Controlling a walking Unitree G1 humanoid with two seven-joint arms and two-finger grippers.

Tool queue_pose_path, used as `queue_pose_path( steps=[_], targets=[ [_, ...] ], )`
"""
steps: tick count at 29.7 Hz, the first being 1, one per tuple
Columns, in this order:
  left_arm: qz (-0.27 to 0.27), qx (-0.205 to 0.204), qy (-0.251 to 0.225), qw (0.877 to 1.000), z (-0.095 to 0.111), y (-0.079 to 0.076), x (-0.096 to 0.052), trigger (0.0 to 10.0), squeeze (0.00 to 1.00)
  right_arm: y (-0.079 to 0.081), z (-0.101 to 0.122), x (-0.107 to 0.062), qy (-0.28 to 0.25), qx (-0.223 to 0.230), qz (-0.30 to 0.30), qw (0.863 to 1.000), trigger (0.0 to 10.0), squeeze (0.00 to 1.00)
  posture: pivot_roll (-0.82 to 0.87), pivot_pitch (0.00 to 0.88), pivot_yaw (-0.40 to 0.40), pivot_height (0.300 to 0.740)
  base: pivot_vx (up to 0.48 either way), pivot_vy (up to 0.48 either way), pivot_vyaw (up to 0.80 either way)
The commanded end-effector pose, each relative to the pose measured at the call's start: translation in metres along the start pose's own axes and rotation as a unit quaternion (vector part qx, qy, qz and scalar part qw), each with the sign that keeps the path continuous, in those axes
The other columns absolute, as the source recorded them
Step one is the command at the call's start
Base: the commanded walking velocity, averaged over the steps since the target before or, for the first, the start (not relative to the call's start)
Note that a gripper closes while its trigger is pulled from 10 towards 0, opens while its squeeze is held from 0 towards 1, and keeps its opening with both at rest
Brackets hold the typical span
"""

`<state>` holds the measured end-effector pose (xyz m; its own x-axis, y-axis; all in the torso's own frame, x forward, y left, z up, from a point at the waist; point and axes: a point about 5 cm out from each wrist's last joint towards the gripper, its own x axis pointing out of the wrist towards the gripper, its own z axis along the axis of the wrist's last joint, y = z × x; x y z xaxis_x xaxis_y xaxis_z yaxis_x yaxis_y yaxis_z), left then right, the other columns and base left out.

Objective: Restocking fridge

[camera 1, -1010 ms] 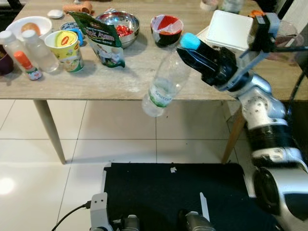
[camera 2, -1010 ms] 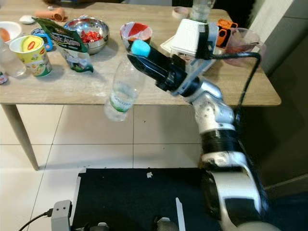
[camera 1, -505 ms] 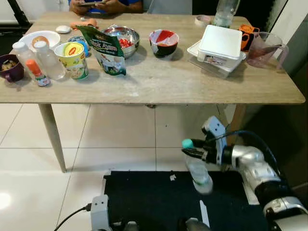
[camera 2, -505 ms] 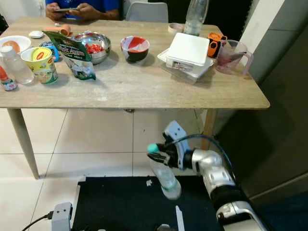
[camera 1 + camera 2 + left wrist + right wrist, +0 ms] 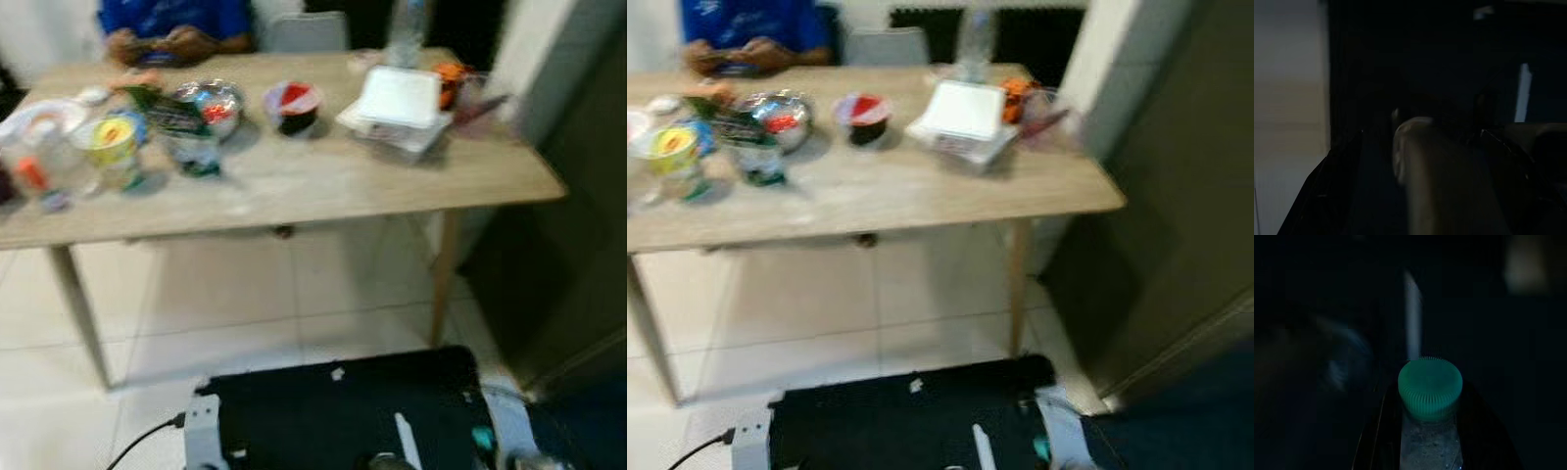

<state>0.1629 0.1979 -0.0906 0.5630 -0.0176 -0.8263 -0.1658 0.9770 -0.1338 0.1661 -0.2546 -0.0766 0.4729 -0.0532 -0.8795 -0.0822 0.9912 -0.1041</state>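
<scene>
A clear water bottle with a teal cap [image 5: 1430, 387] sits between the two black fingers of my right gripper [image 5: 1428, 399], which is shut on its neck just below the cap. In the blurred eye views the teal cap [image 5: 482, 438] shows low at the bottom right, beside my black base [image 5: 333, 401]. My right arm hangs down there, well below the table. The left wrist view is very dark, and I make out little beyond a blurred pale shape [image 5: 1425, 166].
A wooden table [image 5: 294, 181] stands ahead with a steel bowl [image 5: 217, 101], a red bowl [image 5: 291, 103], a white lidded box [image 5: 397, 98], a yellow cup [image 5: 111, 142] and a snack bag [image 5: 181, 132]. A person in blue [image 5: 171, 24] sits behind it. The dark fridge [image 5: 1185, 196] rises on the right.
The whole view has swung and blurred, so the camera has moved. My right arm has dropped further with the bottle, down to the bottom right corner.
</scene>
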Motion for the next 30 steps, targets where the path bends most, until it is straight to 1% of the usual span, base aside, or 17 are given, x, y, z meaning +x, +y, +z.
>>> queue_pose_path(
  steps=[1, 2, 3, 5, 8, 12, 17, 18, 23, 26, 27, 30],
  targets=[
    [0.008, 0.004, 0.006, 1.000, -0.004, 0.005, -0.002, 10.0, 0.00, -0.002, -0.007, -0.001, 0.012, 0.016, -0.018, 1.000, 10.0, 0.00, 0.03, 0.058, -0.030, 0.740, 0.000, 0.000, -0.75],
    [0.011, 0.005, 0.006, 1.000, -0.005, 0.006, -0.002, 10.0, 0.00, -0.003, -0.022, -0.003, 0.035, 0.014, -0.032, 0.999, 10.0, 0.00, 0.03, 0.056, -0.028, 0.740, 0.000, 0.000, -0.75],
    [0.011, 0.005, 0.006, 1.000, -0.005, 0.006, -0.002, 10.0, 0.00, -0.003, -0.022, -0.003, 0.035, 0.014, -0.032, 0.999, 10.0, 0.00, 0.03, 0.056, -0.028, 0.740, 0.000, 0.000, -0.75],
    [0.013, 0.006, 0.007, 1.000, -0.006, 0.007, -0.002, 10.0, 0.00, -0.006, -0.042, -0.006, 0.065, 0.009, -0.051, 0.997, 10.0, 0.00, 0.02, 0.057, -0.025, 0.740, 0.000, 0.000, -0.75],
    [0.016, 0.007, 0.006, 1.000, -0.005, 0.009, -0.003, 10.0, 0.00, -0.007, -0.048, -0.008, 0.069, 0.009, -0.060, 0.996, 10.0, 0.00, 0.02, 0.060, -0.025, 0.740, 0.000, 0.000, -0.75],
    [0.014, 0.021, 0.005, 1.000, -0.003, 0.008, -0.002, 10.0, 0.00, -0.009, -0.045, -0.008, 0.063, 0.010, -0.075, 0.995, 10.0, 0.00, 0.01, 0.062, -0.024, 0.740, 0.000, 0.000, -0.75],
    [0.011, 0.026, 0.004, 1.000, -0.002, 0.008, -0.002, 10.0, 0.00, -0.009, -0.041, -0.007, 0.059, 0.010, -0.079, 0.995, 10.0, 0.00, 0.01, 0.058, -0.024, 0.740, 0.000, 0.000, -0.75],
    [0.006, 0.017, 0.006, 1.000, -0.003, 0.007, -0.002, 10.0, 0.00, -0.007, -0.037, -0.005, 0.055, 0.006, -0.079, 0.995, 10.0, 0.00, 0.01, 0.055, -0.024, 0.740, 0.000, 0.000, -0.75],
    [0.005, 0.010, 0.010, 1.000, -0.004, 0.006, -0.002, 10.0, 0.00, -0.002, -0.030, -0.003, 0.045, -0.007, -0.074, 0.996, 10.0, 0.00, 0.01, 0.051, -0.024, 0.740, 0.000, 0.000, -0.75],
    [0.005, 0.008, 0.011, 1.000, -0.004, 0.006, -0.002, 10.0, 0.00, 0.000, -0.030, -0.002, 0.044, -0.017, -0.069, 0.996, 10.0, 0.00, 0.01, 0.044, -0.029, 0.740, 0.000, 0.000, -0.75],
    [0.006, 0.006, 0.012, 1.000, -0.005, 0.007, -0.002, 10.0, 0.00, 0.003, -0.029, -0.002, 0.040, -0.031, -0.066, 0.997, 10.0, 0.00, 0.01, 0.042, -0.028, 0.740, 0.000, 0.000, -0.75],
    [0.005, 0.004, 0.013, 1.000, -0.006, 0.007, -0.002, 10.0, 0.00, 0.004, -0.028, -0.001, 0.037, -0.036, -0.063, 0.997, 10.0, 0.00, 0.01, 0.042, -0.028, 0.740, 0.000, 0.000, -0.75]
  ],
)
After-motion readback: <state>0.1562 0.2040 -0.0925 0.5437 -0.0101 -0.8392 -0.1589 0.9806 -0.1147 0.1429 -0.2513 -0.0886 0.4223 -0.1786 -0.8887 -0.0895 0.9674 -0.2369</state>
